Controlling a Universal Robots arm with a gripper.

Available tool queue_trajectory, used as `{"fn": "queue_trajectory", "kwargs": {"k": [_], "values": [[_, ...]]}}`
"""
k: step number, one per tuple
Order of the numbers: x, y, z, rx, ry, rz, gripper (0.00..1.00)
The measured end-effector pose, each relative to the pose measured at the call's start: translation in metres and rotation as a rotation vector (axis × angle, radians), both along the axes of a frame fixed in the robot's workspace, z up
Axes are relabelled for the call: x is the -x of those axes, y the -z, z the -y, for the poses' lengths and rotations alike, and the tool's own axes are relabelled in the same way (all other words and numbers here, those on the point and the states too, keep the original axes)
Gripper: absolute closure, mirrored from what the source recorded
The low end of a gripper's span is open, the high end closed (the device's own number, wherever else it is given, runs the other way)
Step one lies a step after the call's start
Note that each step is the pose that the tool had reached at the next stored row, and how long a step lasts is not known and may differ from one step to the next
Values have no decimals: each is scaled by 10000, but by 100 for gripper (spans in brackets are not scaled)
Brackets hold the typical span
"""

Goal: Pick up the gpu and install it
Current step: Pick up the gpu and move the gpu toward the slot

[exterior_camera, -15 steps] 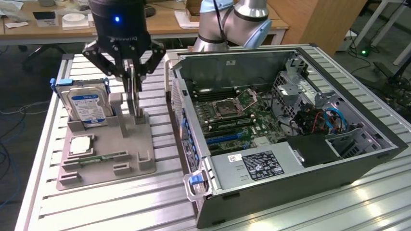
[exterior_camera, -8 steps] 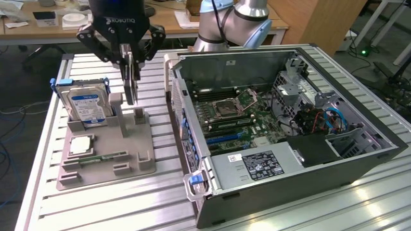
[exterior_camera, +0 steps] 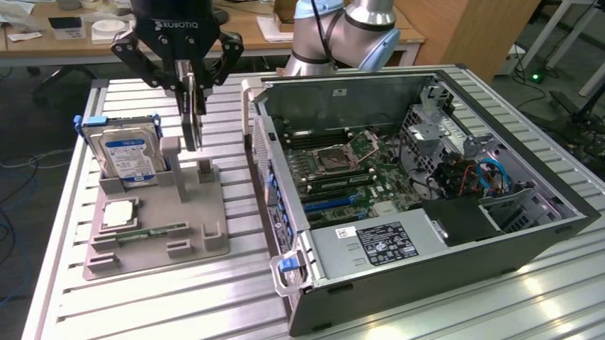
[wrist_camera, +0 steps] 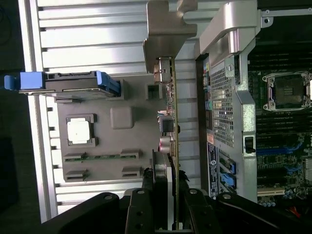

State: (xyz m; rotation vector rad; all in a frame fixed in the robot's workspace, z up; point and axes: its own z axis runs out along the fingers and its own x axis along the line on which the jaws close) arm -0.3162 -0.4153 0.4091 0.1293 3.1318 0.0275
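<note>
- You are in the pick-up half of the job. The gripper (exterior_camera: 192, 86) has its jaws drawn in to a narrow gap and clamped on the flat faces of the gpu (exterior_camera: 193, 124), gripping it near its top edge.
- The gpu hangs upright and edge-on over the grey fixture tray (exterior_camera: 151, 244), next to the hard drive (exterior_camera: 127, 152) standing in its cradle. The open computer case (exterior_camera: 529, 152) is just beside it, toward the exterior view's right.
- The card's lower edge is up in the air above the tray's holders.
- In the wrist view the card runs as a thin line away from the fingers (wrist_camera: 146, 204), with its silver end bracket (wrist_camera: 165, 34) at the far end.
- Nothing sits in the expansion slots (exterior_camera: 326, 202) on the motherboard (exterior_camera: 355, 173), so the install is not yet done.
- As I judge it, the install calls for a clean carry over to the case, with no tilt in the grip. The connector edge must run parallel to a slot, with the bracket toward the case's rear wall.
- Mind the case's near wall (exterior_camera: 274, 212). It stands between the tray and the slots.
</note>
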Motion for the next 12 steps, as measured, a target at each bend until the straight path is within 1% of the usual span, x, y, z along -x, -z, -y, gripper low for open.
{"fn": "queue_trajectory", "kwargs": {"k": [3,5,6,9,12], "values": [[-1,-13,-1,1,-1,8,72],[-1,-35,-1,-1,-2,40,72],[-1,-35,-2,-2,-2,44,72],[-11,-36,-3,0,1,50,72],[-47,-34,-3,0,0,53,72]]}}
